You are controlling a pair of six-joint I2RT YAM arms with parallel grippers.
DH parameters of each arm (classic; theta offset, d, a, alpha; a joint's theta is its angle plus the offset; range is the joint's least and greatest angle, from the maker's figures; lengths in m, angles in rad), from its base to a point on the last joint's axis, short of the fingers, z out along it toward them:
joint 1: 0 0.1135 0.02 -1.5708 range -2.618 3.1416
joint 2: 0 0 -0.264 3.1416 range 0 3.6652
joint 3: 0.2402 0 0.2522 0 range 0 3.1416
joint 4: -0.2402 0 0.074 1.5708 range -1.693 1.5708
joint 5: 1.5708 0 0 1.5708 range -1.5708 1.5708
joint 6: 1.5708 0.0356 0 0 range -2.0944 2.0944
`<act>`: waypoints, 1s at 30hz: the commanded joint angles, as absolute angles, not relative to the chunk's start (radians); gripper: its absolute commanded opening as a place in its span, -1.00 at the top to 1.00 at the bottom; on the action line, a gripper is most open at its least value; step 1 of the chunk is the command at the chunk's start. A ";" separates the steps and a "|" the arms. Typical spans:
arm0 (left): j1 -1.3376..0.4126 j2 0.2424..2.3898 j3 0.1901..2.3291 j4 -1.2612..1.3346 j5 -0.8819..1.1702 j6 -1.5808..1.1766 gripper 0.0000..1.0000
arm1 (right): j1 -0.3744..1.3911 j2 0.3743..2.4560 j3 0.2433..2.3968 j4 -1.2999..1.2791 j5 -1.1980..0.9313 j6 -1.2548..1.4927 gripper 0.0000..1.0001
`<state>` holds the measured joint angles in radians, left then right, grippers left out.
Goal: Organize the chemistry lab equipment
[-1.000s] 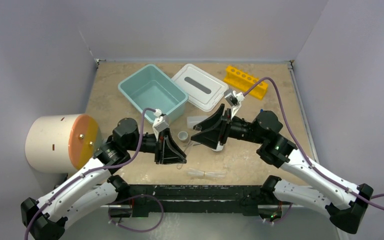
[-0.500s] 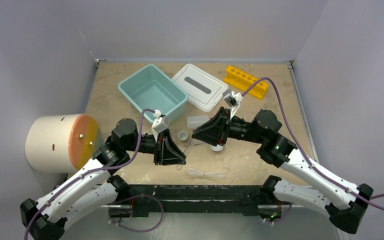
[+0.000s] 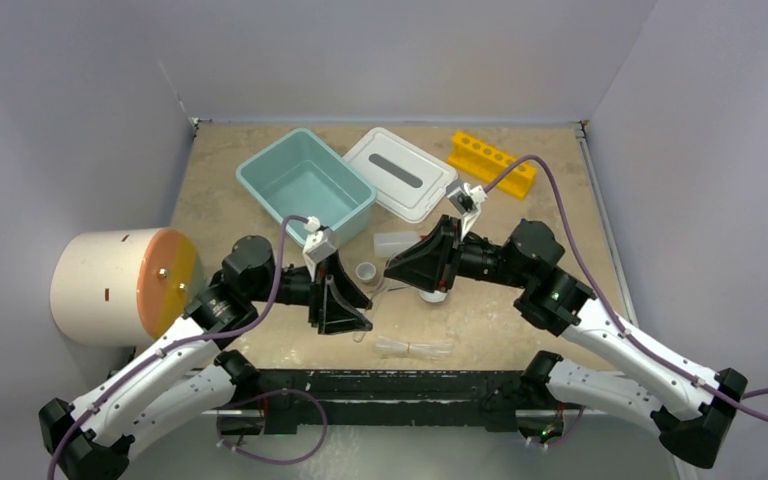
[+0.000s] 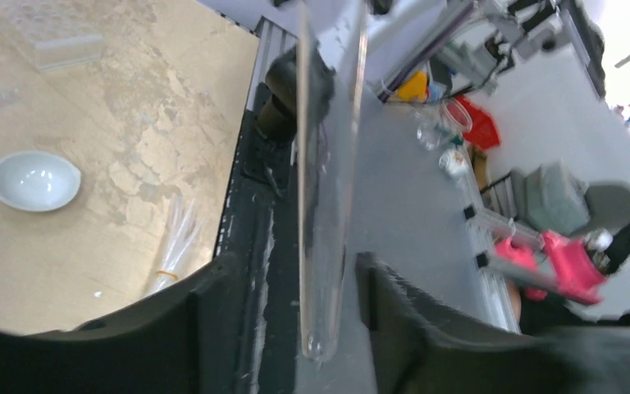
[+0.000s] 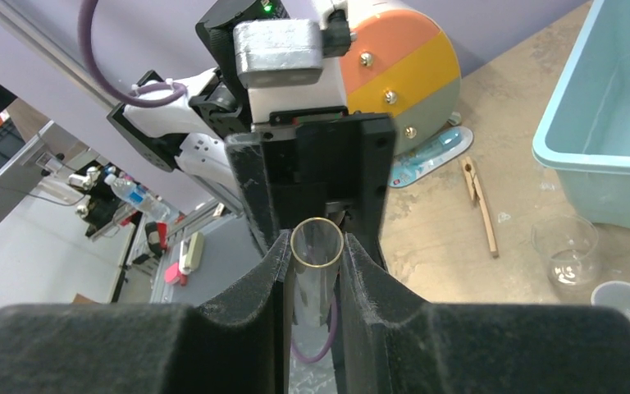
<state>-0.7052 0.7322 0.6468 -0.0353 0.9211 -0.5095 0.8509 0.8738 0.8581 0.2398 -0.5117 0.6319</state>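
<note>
1. One clear tube point(image 4: 328, 164) hangs above the table point(image 4: 131, 123), reaching from one hand to the other; its open mouth faces the right palm and its rounded closed end faces the left palm.
2. Right gripper point(image 5: 316, 246): its pads point(image 5: 365, 283) press on both sides of the tube just behind the mouth; it is clenched on the tube and appears to carry all of it.
3. Left gripper point(image 4: 297, 267): its fingers point(image 4: 205, 320) stand apart on either side of the tube, with a clear gap on one side; it grasps nothing.
4. Handling, as a judgement: the tube looks light and stiff; whether it is glass or hard plastic I cannot tell; the wall is smooth and round, so it may slip or swivel between flat pads; treat it as brittle and squeeze modestly.
5. Best hold: across the round body, a little in from the mouth, never on the rim itself; gripped this near one end, the long free length acts as a lever, so slow moves suit it.
6. Likely home: the yellow rack point(image 3: 493, 163), well apart behind the right wrist.
</note>
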 commanded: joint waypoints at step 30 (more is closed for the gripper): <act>-0.709 0.601 0.837 -0.387 0.171 -0.373 -0.52 | 0.624 1.195 1.335 -0.037 0.742 0.194 0.94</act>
